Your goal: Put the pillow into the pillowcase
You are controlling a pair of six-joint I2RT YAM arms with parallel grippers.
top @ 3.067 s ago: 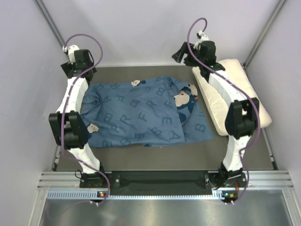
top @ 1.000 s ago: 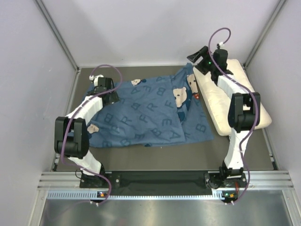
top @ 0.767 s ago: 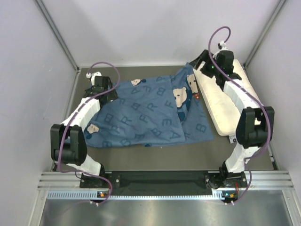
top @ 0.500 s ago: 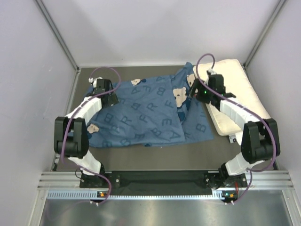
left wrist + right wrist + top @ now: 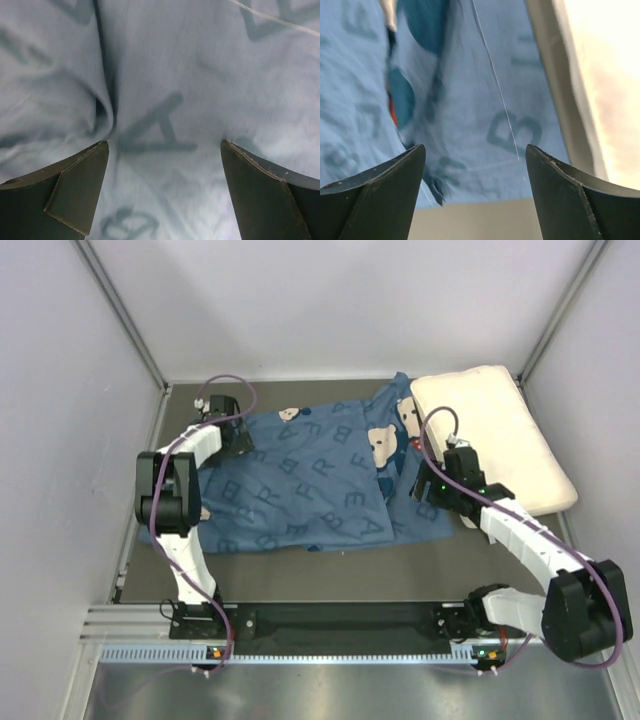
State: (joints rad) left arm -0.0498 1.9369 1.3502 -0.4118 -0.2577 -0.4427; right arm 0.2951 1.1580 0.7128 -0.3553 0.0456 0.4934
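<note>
Now the right claw (image 5: 428, 487) has swung off the pillow (image 5: 497, 430) to the right edge of the pillowcase (image 5: 300, 480), spread and empty; the left claw (image 5: 224, 423) hovers spread over its far-left corner. The pillow lies outside, alongside, so I'd guess opening the case comes next

I see the pillowcase (image 5: 300, 480) as thin matt blue cloth, creased and printed. The pillow (image 5: 500, 435) beside it is plain cream cloth, smooth. The table (image 5: 330, 560) under the pillowcase looks matt dark grey. The fingers (image 5: 75, 190) of my left gripper (image 5: 164, 145) look like dull dark plastic.
</note>
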